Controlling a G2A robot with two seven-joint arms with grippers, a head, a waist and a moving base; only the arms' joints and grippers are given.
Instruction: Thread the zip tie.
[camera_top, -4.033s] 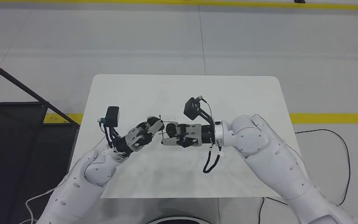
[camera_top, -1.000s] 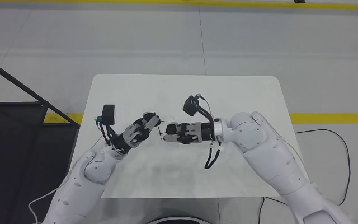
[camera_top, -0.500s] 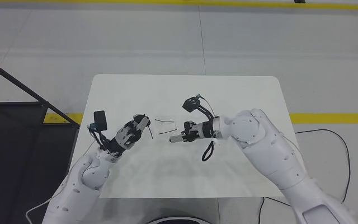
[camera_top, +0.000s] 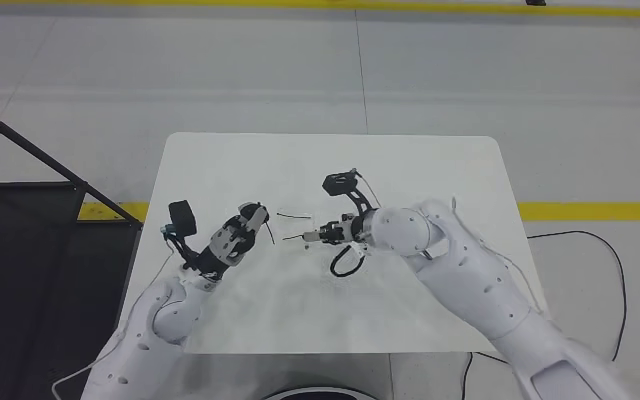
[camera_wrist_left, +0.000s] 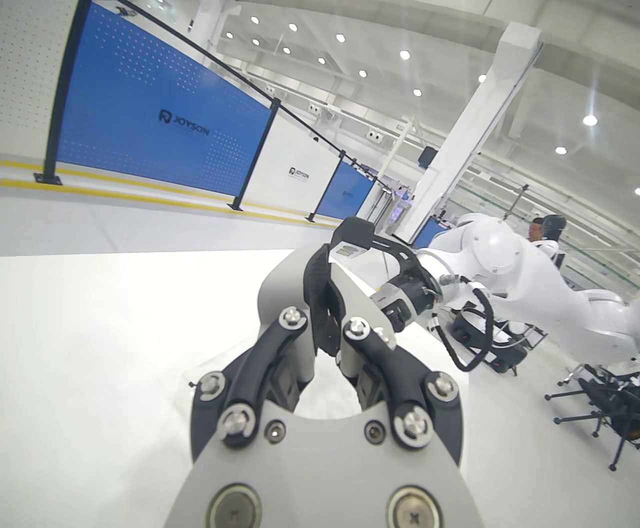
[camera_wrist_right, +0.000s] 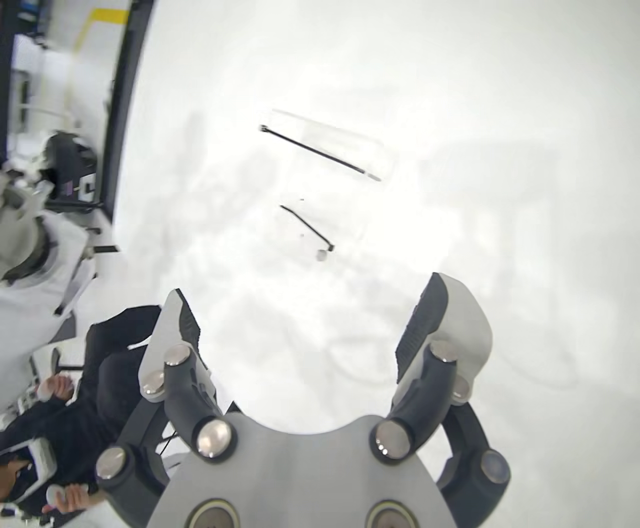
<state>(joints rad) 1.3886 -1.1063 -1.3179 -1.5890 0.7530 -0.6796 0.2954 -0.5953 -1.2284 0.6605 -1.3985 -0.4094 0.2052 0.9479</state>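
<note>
Left gripper (camera_wrist_left: 322, 300) is clamped shut, with a nearly straight zip tie (camera_top: 267, 232) sticking out from its tip. Between the arms, a long zip tie (camera_wrist_right: 320, 152) and a short zip tie (camera_wrist_right: 306, 226) lie apart on the white table (camera_top: 430, 180). Right gripper (camera_wrist_right: 307, 295) gapes wide above them

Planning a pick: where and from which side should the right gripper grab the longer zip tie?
Mid-strap, from straight above, with the open right gripper straddling it crosswise. The longer tie lies flat and straight on the table, so no side offers an edge.
</note>
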